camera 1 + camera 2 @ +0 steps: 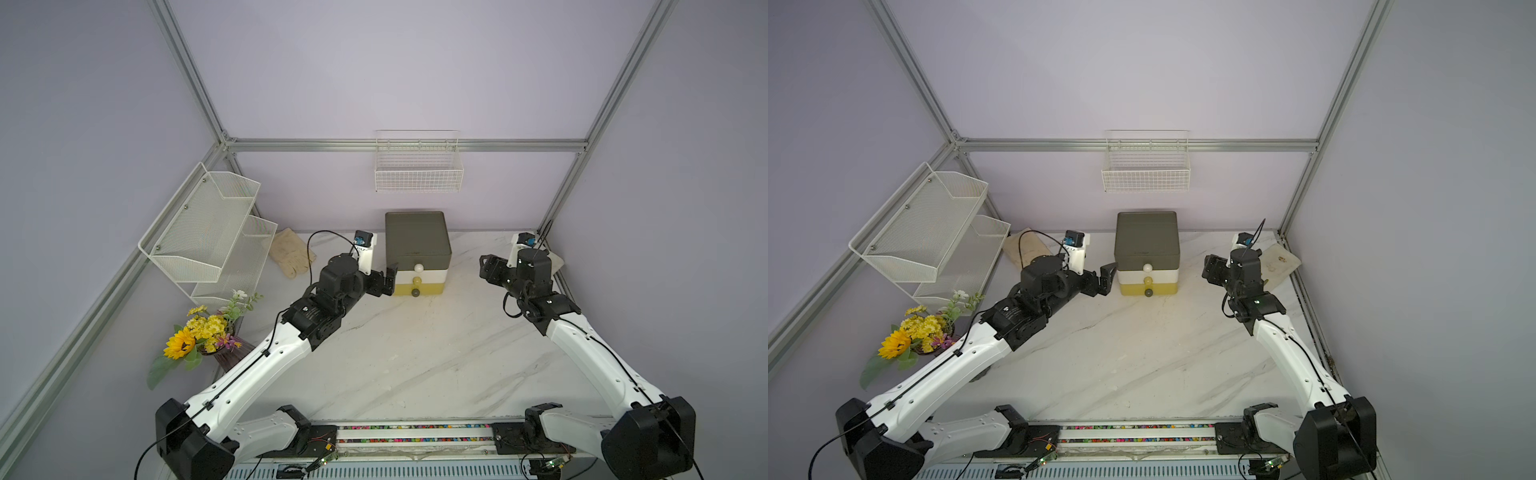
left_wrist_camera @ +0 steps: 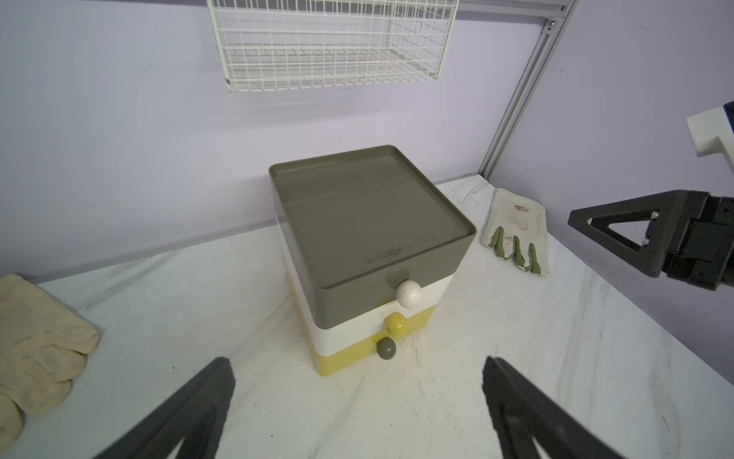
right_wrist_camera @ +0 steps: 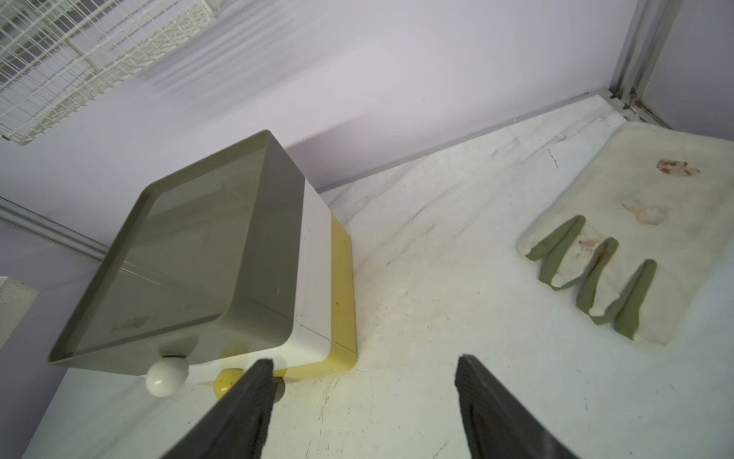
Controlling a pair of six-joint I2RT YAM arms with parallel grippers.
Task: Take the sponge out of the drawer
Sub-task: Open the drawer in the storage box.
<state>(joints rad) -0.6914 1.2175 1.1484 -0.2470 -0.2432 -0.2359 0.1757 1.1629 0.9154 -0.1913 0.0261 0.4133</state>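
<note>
Fingers spread wide and empty, the left gripper (image 1: 384,280) hangs just beside the drawer box (image 1: 417,239). The right gripper (image 1: 484,269), likewise open and empty, hangs farther off on the opposite side. All three drawers are shut, and the sponge cannot be seen.

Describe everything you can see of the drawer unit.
The drawer unit is a plastic-looking box of three stacked tiers: olive-grey on top, white, then yellow. Round knobs, top to bottom: white knob, yellow knob, grey knob. All look shut. It stands upright at the back of the marble table, touching nothing else.
</note>
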